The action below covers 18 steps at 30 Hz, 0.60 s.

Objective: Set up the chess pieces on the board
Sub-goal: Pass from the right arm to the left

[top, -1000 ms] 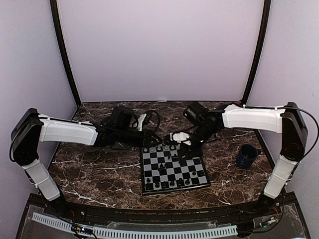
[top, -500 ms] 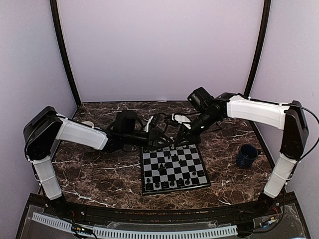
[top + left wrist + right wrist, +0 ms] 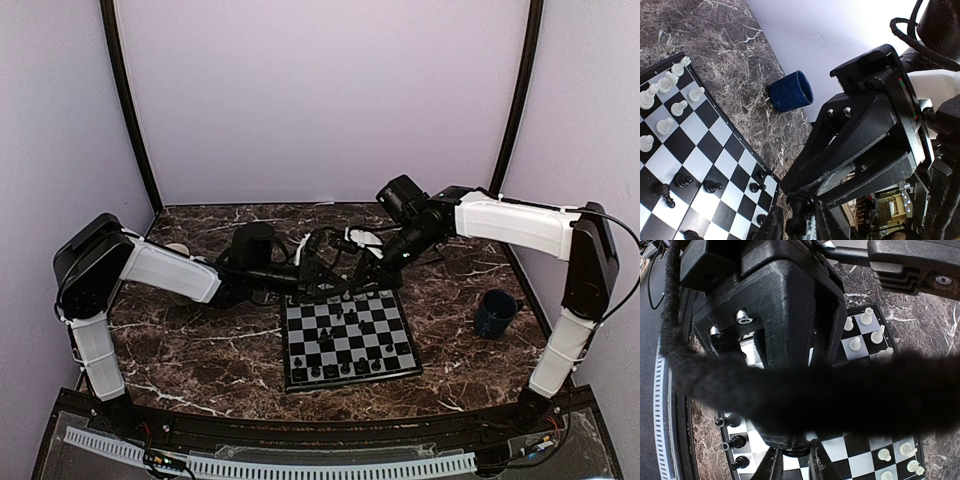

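Mug [image 3: 496,312] stands right of board [image 3: 350,340]; left hand [image 3: 800,226] and right hand [image 3: 795,462] block each other's cameras (grips unreadable)

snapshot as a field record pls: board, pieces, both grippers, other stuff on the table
board: board flat on the marble table, between the arms
white pieces: white pieces grouped along one board edge
black pieces: black pieces in a row on the near edge, a few mid-board
left gripper: left gripper at far board edge, small dark item between fingers, grip unclear
right gripper: right gripper tip to tip with left, grip unclear
other: blue mug right of board, apart
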{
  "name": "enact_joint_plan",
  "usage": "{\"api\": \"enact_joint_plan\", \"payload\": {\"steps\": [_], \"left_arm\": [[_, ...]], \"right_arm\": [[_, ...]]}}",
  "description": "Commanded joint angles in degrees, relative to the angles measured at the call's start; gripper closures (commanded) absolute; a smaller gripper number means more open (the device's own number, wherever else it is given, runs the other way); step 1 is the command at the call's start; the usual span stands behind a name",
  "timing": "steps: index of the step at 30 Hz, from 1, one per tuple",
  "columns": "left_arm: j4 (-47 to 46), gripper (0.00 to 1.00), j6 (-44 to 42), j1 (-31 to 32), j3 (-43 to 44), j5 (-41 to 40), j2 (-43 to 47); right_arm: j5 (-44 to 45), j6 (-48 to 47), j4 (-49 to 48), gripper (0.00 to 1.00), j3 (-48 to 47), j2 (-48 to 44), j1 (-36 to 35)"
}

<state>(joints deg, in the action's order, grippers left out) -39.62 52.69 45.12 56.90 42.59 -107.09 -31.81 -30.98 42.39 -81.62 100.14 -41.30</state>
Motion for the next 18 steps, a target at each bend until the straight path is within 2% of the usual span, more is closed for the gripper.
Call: {"api": "enact_joint_plan", "payload": {"steps": [1, 9, 11, 14, 18], "left_arm": [[-3.6, 0.79, 0.5, 0.0, -1.0, 1.3, 0.2], [-4.1, 0.91, -0.3, 0.0, -1.1, 1.1, 0.3], [-3.1, 0.94, -1.4, 0.0, -0.9, 0.9, 0.5], [1.9, 0.96, -5.2, 0.0, 0.4, 0.3, 1.3], [13.6, 0.96, -15.3, 0.6, 4.1, -2.6, 2.1]], "right_arm": [[-1.3, 0.0, -1.0, 0.82, 0.2, 0.2, -0.1], [-0.9, -0.2, -0.7, 0.81, 0.4, -0.3, -0.2], [-0.4, -0.1, -0.6, 0.78, 0.7, -0.8, -0.2], [0.9, 0.0, -0.6, 0.69, 2.1, -2.9, 0.3], [-1.1, -0.3, 0.1, 0.62, 5.6, -7.5, 4.0]]}}
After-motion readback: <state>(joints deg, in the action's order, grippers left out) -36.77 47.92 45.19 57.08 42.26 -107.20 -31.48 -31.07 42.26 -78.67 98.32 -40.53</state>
